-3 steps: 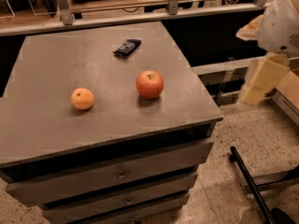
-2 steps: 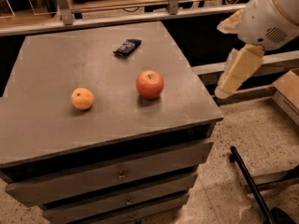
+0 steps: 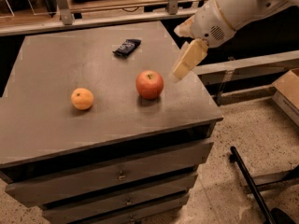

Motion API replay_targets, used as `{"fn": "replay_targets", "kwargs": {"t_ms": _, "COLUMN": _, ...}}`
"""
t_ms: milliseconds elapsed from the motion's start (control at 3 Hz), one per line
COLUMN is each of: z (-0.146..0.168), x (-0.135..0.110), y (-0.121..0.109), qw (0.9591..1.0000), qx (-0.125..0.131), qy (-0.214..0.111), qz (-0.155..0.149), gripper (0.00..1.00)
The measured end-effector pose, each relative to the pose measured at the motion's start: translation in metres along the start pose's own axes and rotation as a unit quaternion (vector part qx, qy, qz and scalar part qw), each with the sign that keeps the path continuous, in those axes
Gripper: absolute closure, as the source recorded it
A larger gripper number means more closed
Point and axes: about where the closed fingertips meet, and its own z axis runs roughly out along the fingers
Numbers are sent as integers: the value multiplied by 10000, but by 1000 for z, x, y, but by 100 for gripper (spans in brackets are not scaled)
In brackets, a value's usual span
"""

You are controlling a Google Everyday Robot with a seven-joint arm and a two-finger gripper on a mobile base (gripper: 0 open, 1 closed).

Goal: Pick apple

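Observation:
The red apple [image 3: 149,84] with a yellowish patch by its stem dimple sits upright on the grey cabinet top [image 3: 56,64], right of centre. My gripper [image 3: 186,59] hangs from the white arm that comes in from the upper right. It is above the cabinet's right side, just right of the apple and higher, apart from it and holding nothing.
A small orange citrus fruit [image 3: 82,98] lies left of the apple. A dark snack packet [image 3: 127,47] lies toward the back. The cabinet has drawers [image 3: 117,174] in front. A rail [image 3: 117,13] runs behind; a black bar [image 3: 250,183] lies on the floor at the right.
The arm has swung left, from beyond the cabinet's right edge to over its top, bringing the gripper close to the apple. The apple, the citrus fruit and the packet have not moved.

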Motion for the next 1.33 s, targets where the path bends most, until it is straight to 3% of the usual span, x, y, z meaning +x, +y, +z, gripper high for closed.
{"fn": "replay_targets", "kwargs": {"t_ms": 333, "z": 31, "x": -2, "y": 1, "qw": 9991, "qx": -398, "qy": -110, "qz": 116, "gripper": 0}}
{"fn": "replay_targets", "kwargs": {"t_ms": 667, "z": 47, "x": 10, "y": 10, "qw": 9975, "qx": -649, "qy": 15, "qz": 261, "gripper": 0}}
{"fn": "replay_targets", "kwargs": {"t_ms": 1333, "z": 82, "x": 18, "y": 26, "qw": 9959, "qx": -870, "qy": 217, "qz": 66, "gripper": 0}}
